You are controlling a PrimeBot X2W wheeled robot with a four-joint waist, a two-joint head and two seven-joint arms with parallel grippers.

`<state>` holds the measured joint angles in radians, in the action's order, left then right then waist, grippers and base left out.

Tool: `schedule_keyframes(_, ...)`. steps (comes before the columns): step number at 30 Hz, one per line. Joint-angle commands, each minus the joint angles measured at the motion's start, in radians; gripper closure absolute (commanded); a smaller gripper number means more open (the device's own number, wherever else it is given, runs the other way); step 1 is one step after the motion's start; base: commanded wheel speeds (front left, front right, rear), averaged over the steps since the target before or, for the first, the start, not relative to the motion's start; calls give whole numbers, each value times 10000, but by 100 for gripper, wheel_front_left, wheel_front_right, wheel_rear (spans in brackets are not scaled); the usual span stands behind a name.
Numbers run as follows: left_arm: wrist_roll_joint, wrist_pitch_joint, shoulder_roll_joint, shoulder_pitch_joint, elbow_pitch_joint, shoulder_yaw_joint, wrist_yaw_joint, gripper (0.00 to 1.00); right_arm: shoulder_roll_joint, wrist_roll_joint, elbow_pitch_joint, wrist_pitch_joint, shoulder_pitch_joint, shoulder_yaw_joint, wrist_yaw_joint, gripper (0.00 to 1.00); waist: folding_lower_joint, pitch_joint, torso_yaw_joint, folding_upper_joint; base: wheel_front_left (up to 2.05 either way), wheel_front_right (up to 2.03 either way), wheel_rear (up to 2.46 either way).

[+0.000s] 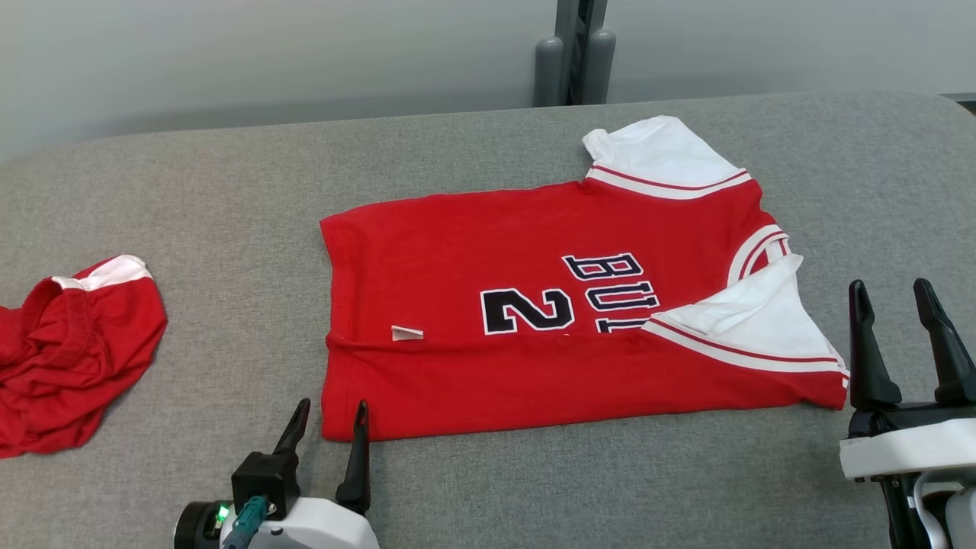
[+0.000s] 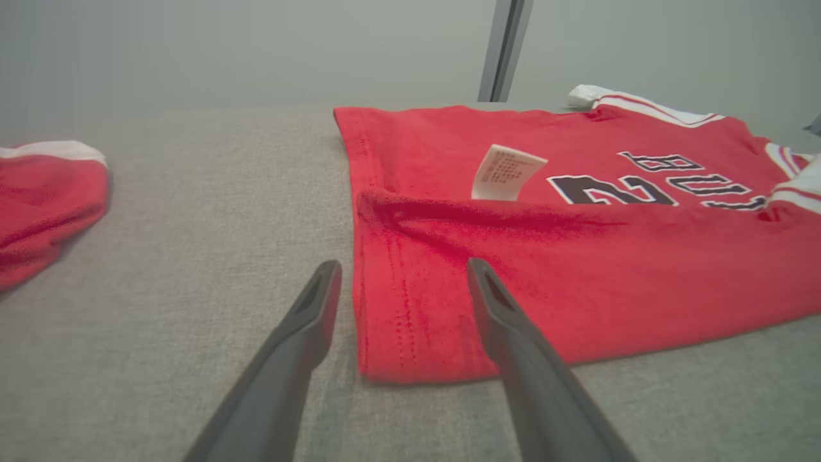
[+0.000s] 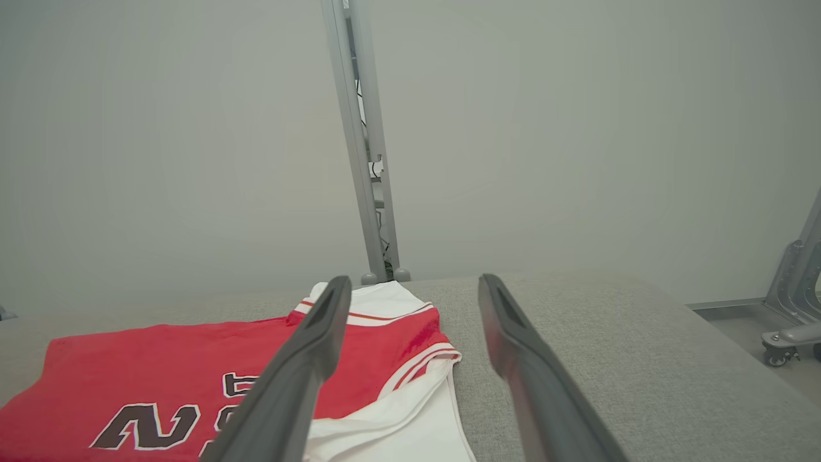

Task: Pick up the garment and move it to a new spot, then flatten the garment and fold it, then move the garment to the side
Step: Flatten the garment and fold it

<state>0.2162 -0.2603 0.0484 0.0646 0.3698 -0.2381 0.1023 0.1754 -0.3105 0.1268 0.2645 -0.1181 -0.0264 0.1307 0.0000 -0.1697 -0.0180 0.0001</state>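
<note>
- The left gripper [image 1: 333, 404] [image 2: 404, 266]: jaws spread fully apart, holding nothing. It sits low over the counter at the near hem corner of the red short-sleeved jersey [image 1: 496, 252] [image 2: 641, 269] [image 3: 160, 359] with white sleeves and dark lettering. In the left wrist view that corner lies between the two jaws; contact with the cloth cannot be told.
- The right gripper [image 1: 890, 284] [image 3: 415, 281]: jaws likewise fully apart and empty, just beside the collar end of the jersey and clear of it.
- The jersey lies flat from the middle of the counter toward the robot's right, hem to the left. Its near long side is folded up over the front, partly covering the numeral, and the near white sleeve is turned in over the lettering. A small white care label [image 1: 406, 332] [image 2: 507, 172] stands out at the fold line.
- Surface: a grey fabric-covered counter [image 1: 534, 488] with rounded far corners.
- Room: a plain pale grey wall; a grey metal post [image 1: 576, 53] [image 3: 359, 160] rises behind the far edge.
- Count: two grippers; two cloth items, the jersey and a crumpled red garment with white trim [image 1: 69, 358] [image 2: 45, 199] at the left edge, well apart from it; one label; one post.
</note>
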Motion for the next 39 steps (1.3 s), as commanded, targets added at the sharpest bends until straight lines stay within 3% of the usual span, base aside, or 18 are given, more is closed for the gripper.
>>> schedule_keyframes(1, 277, -38, 43, 183, 347, -4, 43, 0, 2, -69, 33, 6, -37, -53, 1, 0, 0, 8, -19, -1, 0, 0, 0)
schedule_keyframes(9, 927, -38, 39, 768, 1877, -406, 308, 0, -29, -169, 157, 6, -8, -56, 1, 0, 0, 15, -79, -1, 0, 0, 0)
schedule_keyframes(18, 1428, -29, 43, 1206, 2537, -730, 208, 0, -16, -228, 371, 7, -29, -10, 1, 0, 0, -33, -106, -1, 0, 0, 0)
schedule_keyframes(19, 1468, -28, 42, 1249, 2589, -793, 173, 16, -10, -243, 387, 7, -39, -21, 1, 0, 0, -37, -107, -1, 0, 0, 0)
schedule_keyframes(20, 1523, -26, 40, 1292, 2629, -833, 136, 68, -5, -242, 408, 8, -53, -26, 1, 0, 0, -39, -107, -1, 0, 0, 0)
schedule_keyframes(21, 1523, -26, 40, 1292, 2629, -833, 136, 68, -5, -242, 408, 8, -53, -26, 1, 0, 0, -39, -107, -1, 0, 0, 0)
schedule_keyframes(22, 1634, -26, 40, 1308, 2687, -905, 110, 100, -11, -245, 479, 8, -67, -45, 1, 0, 0, -37, -109, -1, 0, 0, 0)
schedule_keyframes(28, 1666, -29, 46, 1309, 2638, -952, 87, 100, -64, -374, 911, 7, -27, -162, 1, 0, 0, 8, -95, -1, 0, 0, 0)
schedule_keyframes(39, 1351, -31, 48, 1088, 2187, -898, -50, 100, -35, -1739, 3584, 1, -552, -229, 1, 0, 0, 52, 120, -1, 0, 0, 0)
